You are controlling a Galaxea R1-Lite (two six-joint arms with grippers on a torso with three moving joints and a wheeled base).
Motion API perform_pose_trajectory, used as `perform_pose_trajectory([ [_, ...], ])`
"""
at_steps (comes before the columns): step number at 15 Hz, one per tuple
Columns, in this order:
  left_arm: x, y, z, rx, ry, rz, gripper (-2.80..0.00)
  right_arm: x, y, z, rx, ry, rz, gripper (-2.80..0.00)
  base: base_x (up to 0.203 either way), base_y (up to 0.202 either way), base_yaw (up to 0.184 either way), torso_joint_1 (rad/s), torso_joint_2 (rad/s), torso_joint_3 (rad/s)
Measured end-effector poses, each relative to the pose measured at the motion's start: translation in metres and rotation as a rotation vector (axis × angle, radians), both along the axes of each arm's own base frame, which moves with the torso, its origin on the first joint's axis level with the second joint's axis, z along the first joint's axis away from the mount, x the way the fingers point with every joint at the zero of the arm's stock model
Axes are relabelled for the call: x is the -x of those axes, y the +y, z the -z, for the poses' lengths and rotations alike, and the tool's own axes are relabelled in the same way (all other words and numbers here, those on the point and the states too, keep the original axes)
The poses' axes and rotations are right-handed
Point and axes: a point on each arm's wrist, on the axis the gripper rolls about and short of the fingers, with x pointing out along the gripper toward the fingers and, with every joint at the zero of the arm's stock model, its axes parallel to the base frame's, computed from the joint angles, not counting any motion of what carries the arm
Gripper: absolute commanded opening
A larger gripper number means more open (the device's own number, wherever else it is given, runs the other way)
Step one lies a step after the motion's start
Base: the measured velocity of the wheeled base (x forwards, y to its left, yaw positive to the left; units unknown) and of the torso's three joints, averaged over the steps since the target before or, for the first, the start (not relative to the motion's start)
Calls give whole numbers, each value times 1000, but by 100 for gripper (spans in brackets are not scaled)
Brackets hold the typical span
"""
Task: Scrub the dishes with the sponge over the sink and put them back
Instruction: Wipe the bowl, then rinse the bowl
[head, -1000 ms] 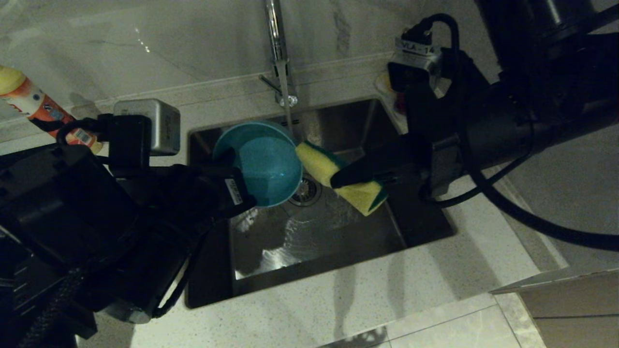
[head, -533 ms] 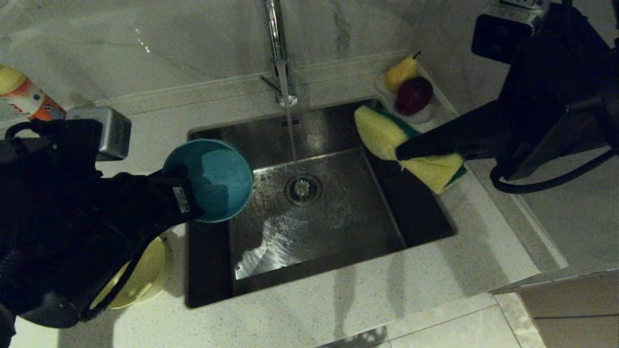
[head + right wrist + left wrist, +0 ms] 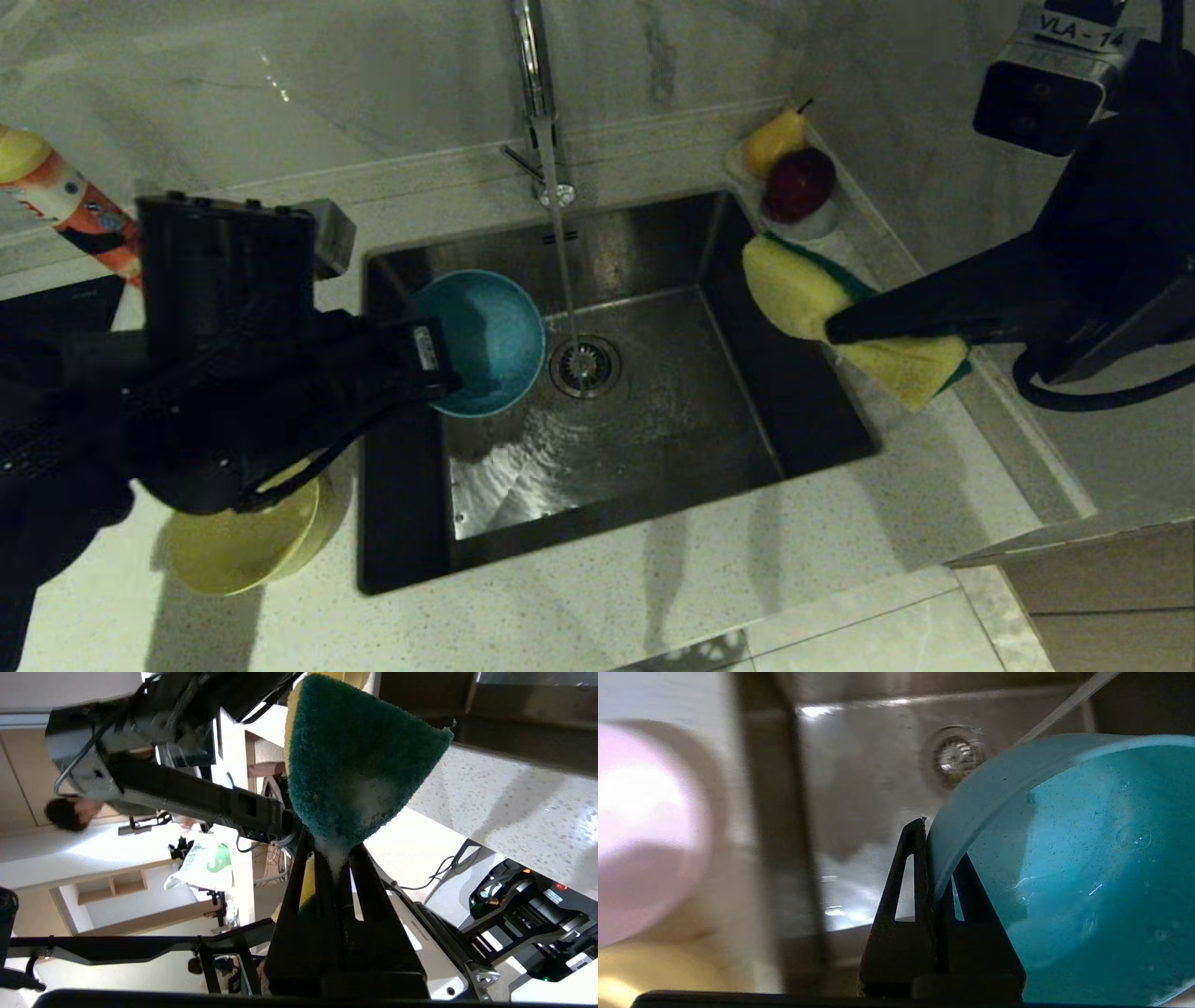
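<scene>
My left gripper [image 3: 439, 371] is shut on the rim of the light blue bowl [image 3: 485, 341], holding it tilted over the left part of the sink [image 3: 653, 448]. In the left wrist view the fingers [image 3: 915, 858] pinch the blue bowl's [image 3: 1064, 882] wall. My right gripper [image 3: 837, 329] is shut on the sponge [image 3: 808, 294], raised above the sink's right rim, yellow foam up. The right wrist view shows the sponge's [image 3: 355, 756] green face squeezed in that gripper [image 3: 334, 856]. A yellow bowl [image 3: 243, 546] stands on the counter left of the sink. A pink bowl [image 3: 640, 826] shows beside it.
Water runs from the chrome faucet [image 3: 537, 93] onto the drain [image 3: 584, 366]. A white dish with a pear and a red fruit [image 3: 798, 182] sits at the sink's back right corner. An orange bottle [image 3: 56, 201] stands at the far left.
The left gripper lowered the blue bowl at the sink's left side and rolled its wrist. The right gripper carried the sponge rightward, off the basin to its right rim.
</scene>
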Motion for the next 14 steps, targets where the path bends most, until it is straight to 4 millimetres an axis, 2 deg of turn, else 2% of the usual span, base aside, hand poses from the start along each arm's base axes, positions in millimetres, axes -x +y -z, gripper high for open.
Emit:
perform_pose_trajectory([
  [6, -63, -33, 15, 96, 60, -41, -280, 4, -5, -2, -5, -8, 12, -280, 0, 0, 0, 0, 0, 0],
  [11, -91, -34, 20, 121, 58, -78, -280, 3, -5, -2, -2, -14, 10, -280, 0, 0, 0, 0, 0, 0],
  [14, -100, -35, 20, 181, 54, -104, -280, 2, -4, 0, 0, -8, 8, -280, 0, 0, 0, 0, 0, 0],
])
